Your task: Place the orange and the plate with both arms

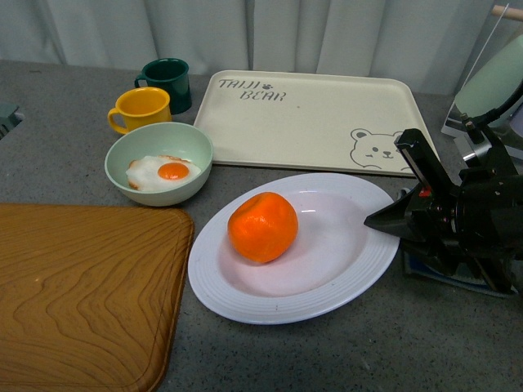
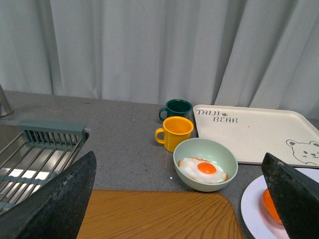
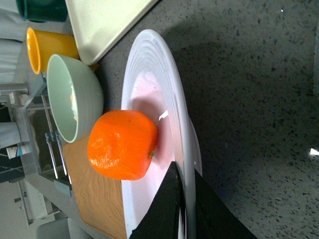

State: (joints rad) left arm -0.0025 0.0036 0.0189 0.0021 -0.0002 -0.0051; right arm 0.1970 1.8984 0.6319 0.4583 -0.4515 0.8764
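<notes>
Right tool (image 1: 376,220) is clamped onto the plate (image 1: 245,302) at its right rim, orange (image 1: 262,227) sat leftward of it; left tool (image 2: 178,164) is spread wide.

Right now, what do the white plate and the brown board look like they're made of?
The plate looks like glazed ceramic, or maybe glossy melamine. It is smooth and white, with a small bright shine spot and a ridged rim. The board looks like wood with a smooth finish, or maybe a wood-look print, because wavy brown grain lines run across it. The pictures alone can't settle either one.
</notes>
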